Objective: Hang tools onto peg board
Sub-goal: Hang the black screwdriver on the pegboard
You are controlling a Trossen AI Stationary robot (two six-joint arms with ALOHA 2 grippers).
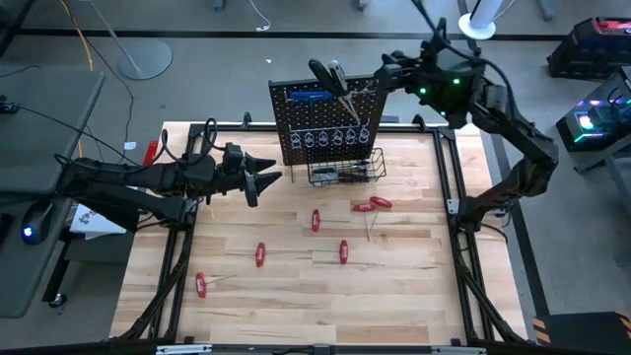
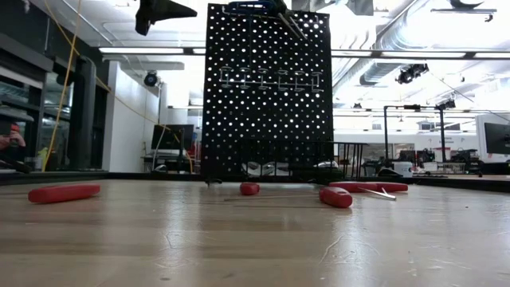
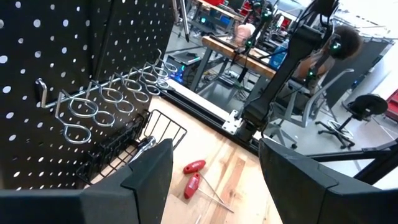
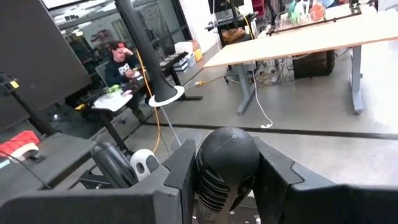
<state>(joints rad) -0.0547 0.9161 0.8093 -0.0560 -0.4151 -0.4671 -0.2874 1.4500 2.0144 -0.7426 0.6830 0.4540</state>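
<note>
High view shows the wooden table (image 1: 296, 296) filling the lower middle of the frame, and the peg board (image 1: 325, 123) stands upright at its far edge, in the upper centre. On the board there is a row of metal loop hooks (image 1: 335, 136), a blue T-handle key (image 1: 308, 96) near its upper left, and below the hooks a black wire basket (image 1: 347, 170) with some tools inside.

At the upper right of the frame, the right gripper (image 4: 227, 171) is above the board's top edge. Its fingers pinch the rounded black handle (image 4: 227, 165) of a screwdriver.

At the middle left, the left gripper (image 1: 264, 179) hovers just left of the board, with the fingers spread and nothing between them.

Six red-handled tools are on the table, in front of the board: two (image 1: 374, 205) close together at centre right, one (image 1: 315, 221) in the centre, one (image 1: 343, 251) below it, one (image 1: 260, 254) more to the left, and one (image 1: 201, 285) at the lower left.
</note>
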